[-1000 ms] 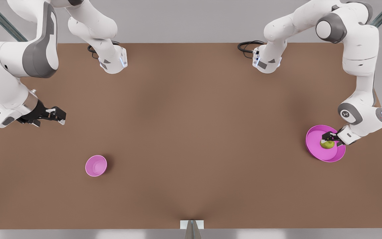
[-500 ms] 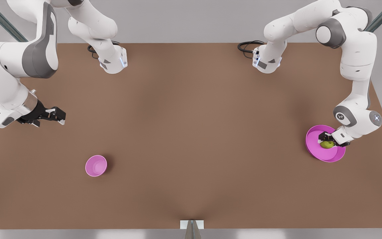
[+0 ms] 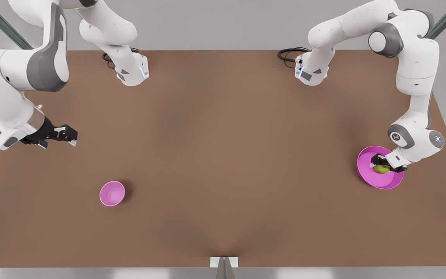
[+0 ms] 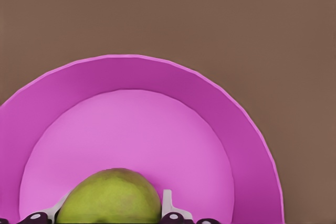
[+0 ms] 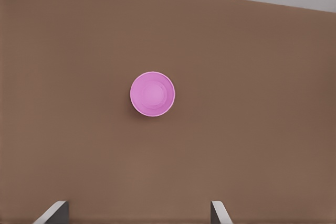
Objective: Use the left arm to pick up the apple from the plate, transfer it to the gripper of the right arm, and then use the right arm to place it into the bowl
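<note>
The left gripper (image 3: pixel 382 164) is lowered into the plate (image 3: pixel 366 172), its fingers (image 4: pixel 167 204) set on either side of the apple (image 3: pixel 381 169), which sits on the plate's floor. Whether the apple is actually clamped cannot be told. The right gripper (image 3: pixel 65 135) is held above the brown table (image 3: pixel 223 155), well apart from the plate, its fingers (image 5: pixel 219 212) spread with nothing between them; that arm waits. The bowl (image 3: pixel 112 193) stands near it, holding nothing.
</note>
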